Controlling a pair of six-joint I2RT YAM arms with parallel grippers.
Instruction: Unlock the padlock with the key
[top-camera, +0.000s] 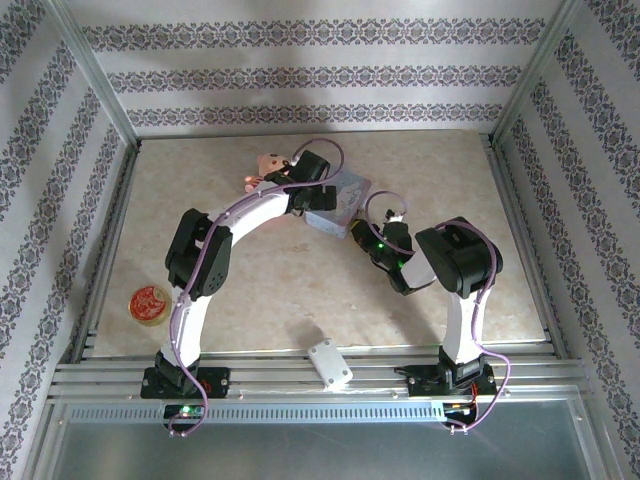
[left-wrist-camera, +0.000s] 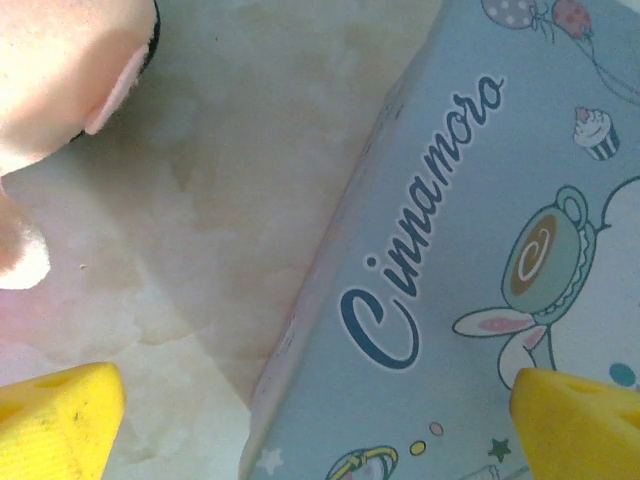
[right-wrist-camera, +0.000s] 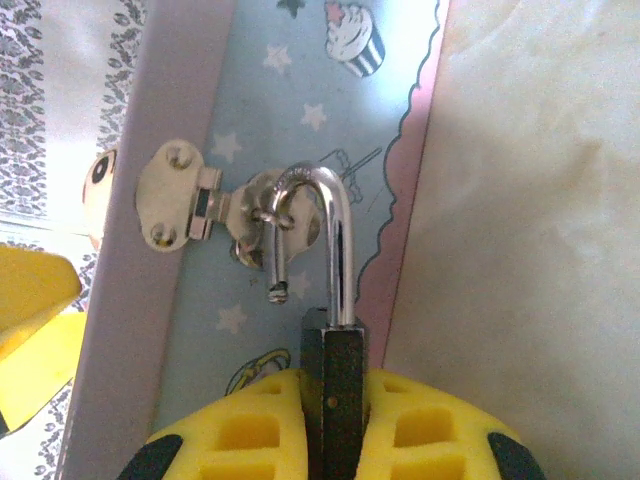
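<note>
Right jaws clamped on tiny dark padlock (right-wrist-camera: 335, 375) — shackle (right-wrist-camera: 341, 235) sprung, hooked in the hasp (right-wrist-camera: 182, 205) of the light-blue cartoon tin (right-wrist-camera: 292, 90); left jaws spread wide.

Wallpaper walls (top-camera: 300, 80) w/ floral stripe bands; beige marbled tabletop (top-camera: 290, 290); alu frame rails (top-camera: 270, 378).

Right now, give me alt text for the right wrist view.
The yellow right pincer grips a small dark padlock whose pale metal shackle, short leg free of the body, hangs through the silver hasp of a light-blue cartoon tin on a marbled tabletop.
</note>
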